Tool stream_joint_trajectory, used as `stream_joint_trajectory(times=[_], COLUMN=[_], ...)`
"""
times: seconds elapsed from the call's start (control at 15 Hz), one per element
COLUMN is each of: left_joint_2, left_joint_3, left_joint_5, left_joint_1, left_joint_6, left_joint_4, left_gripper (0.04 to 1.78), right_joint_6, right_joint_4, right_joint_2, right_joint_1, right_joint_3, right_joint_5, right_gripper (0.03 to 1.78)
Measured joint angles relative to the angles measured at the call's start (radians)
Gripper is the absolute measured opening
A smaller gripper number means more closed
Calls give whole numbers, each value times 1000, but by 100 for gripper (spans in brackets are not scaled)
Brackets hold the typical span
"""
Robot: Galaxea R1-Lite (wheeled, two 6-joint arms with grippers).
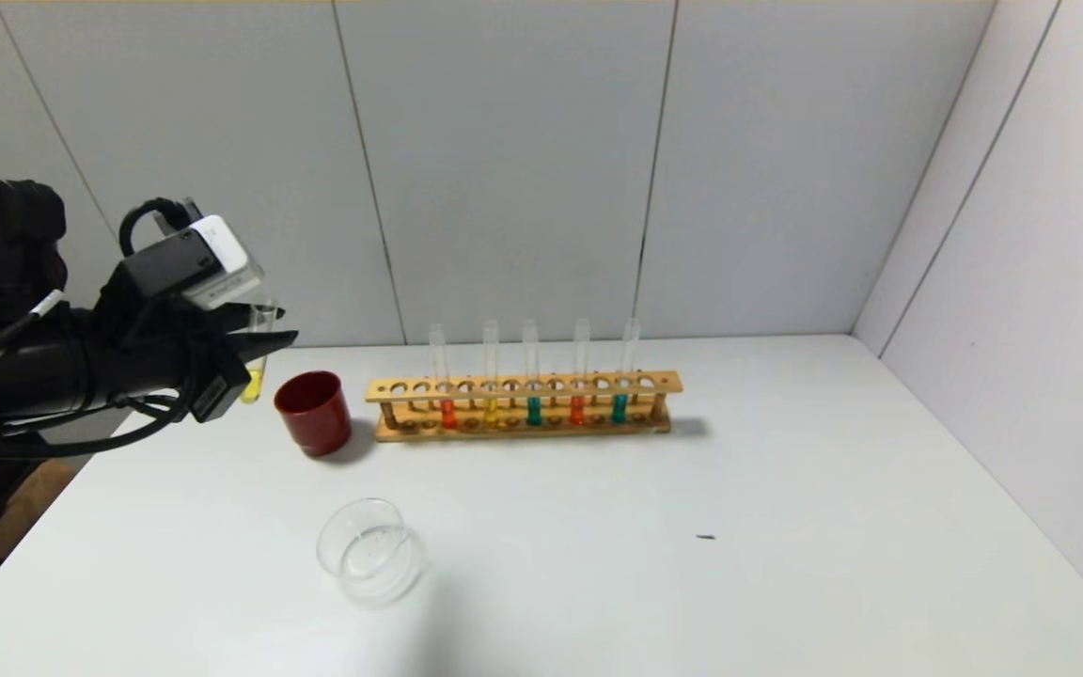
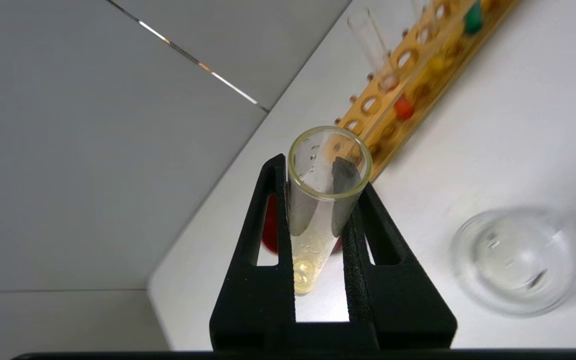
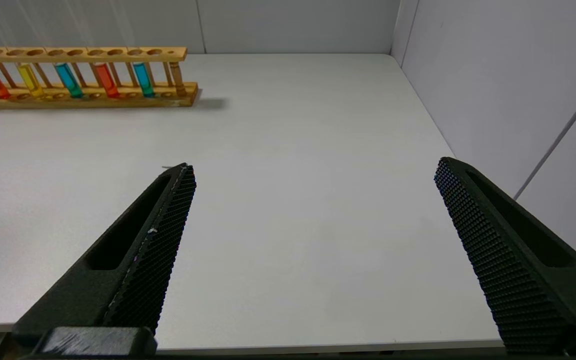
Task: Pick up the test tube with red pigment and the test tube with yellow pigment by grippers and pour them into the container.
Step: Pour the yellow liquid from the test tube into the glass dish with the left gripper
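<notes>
Gripping a slender glass yellow-pigment tube (image 2: 318,220), the left tool (image 2: 318,200) hovers.

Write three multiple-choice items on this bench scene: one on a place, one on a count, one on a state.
1. Where is the small clear round glass dish?
A. in front of the dark red opaque cup
B. behind the long wooden tube rack
C. inside the cup

2. How many tubes stand in the rack?
A. three
B. five
C. seven

3. The left gripper is:
A. open, empty
B. shut on the slender glass tube of yellow liquid
C. shut on the cup

Key: 1 A, dish lies nearer the robot; 2 B, five stand upright; 3 B, jaws clamp the tube. The right gripper is open.
</notes>
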Motion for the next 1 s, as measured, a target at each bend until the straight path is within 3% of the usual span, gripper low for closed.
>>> stream_joint_trajectory(times=[0.27, 1.0], left_joint_2=[33, 77], left_joint_3=[7, 235], left_joint_5=[2, 16], left_joint_1=[-1, -20], left_joint_6=[311, 827], left_joint_4=[1, -78], left_gripper=[32, 32], right_joint_6=[0, 0], right_joint_4=[0, 0], right_joint_2=[0, 0], right_joint_1=[0, 0], right_joint_3=[0, 0], right_joint_5=[0, 0], right_gripper=[175, 175])
